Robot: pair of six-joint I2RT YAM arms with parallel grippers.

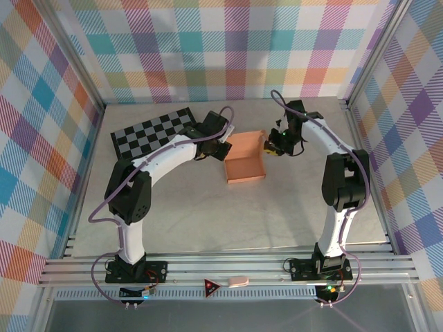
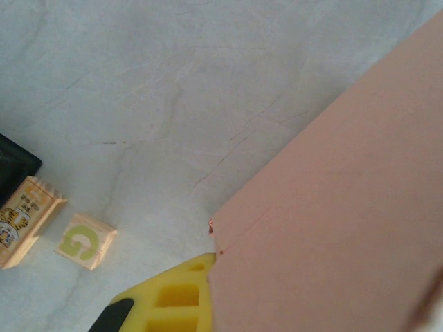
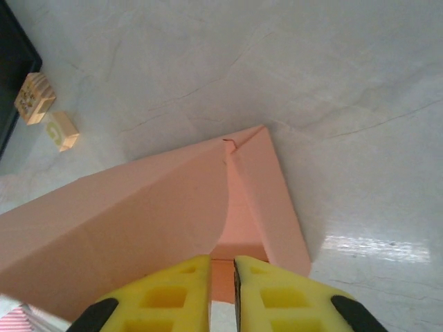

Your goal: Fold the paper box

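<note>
From above, the paper box (image 1: 244,164) sat open-topped on the table (image 1: 208,221), between the left gripper (image 1: 220,149) and the right gripper (image 1: 269,146). Left wrist — jaws clamped on the box's wall. Right wrist — jaws pinched almost together on a card edge.

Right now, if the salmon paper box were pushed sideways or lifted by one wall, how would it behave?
Probably light and floppy: the paper box is thin card, and only creases hold its walls up. Pushed, it would likely slide on the smooth table rather than tip, being low and wide. Lifted by one wall, it may bend there.
</note>
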